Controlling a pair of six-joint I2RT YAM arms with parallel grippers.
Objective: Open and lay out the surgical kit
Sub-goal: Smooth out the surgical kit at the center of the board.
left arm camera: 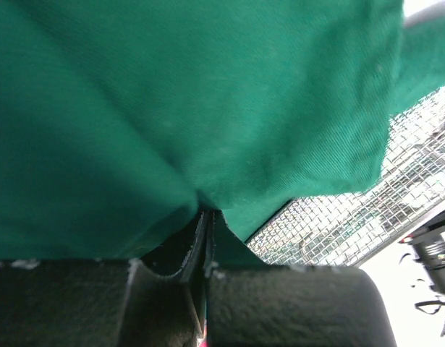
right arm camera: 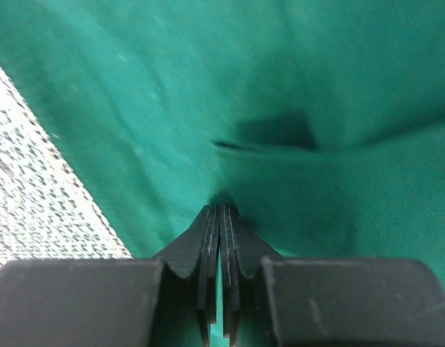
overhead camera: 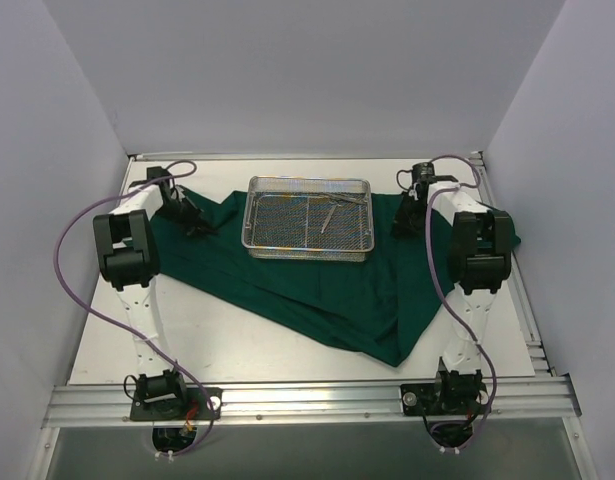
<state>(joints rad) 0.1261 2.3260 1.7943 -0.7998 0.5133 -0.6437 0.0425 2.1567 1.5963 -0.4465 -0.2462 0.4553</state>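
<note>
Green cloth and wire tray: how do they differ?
The green cloth is dark and rumpled; the wire tray is silver, neatly rectangular. The cloth lies underneath; the tray sits on it. The left gripper and right gripper pinch the cloth, not the tray. Both rest on the table.

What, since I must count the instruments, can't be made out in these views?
- Instruments: too small in the top view to count or name.
- Tray: in the wrist views only part of the mesh shows; the cloth and the frame edge cut off the rest.
- How much cloth the shut left gripper and right gripper hold: hidden by their own fingers.
</note>
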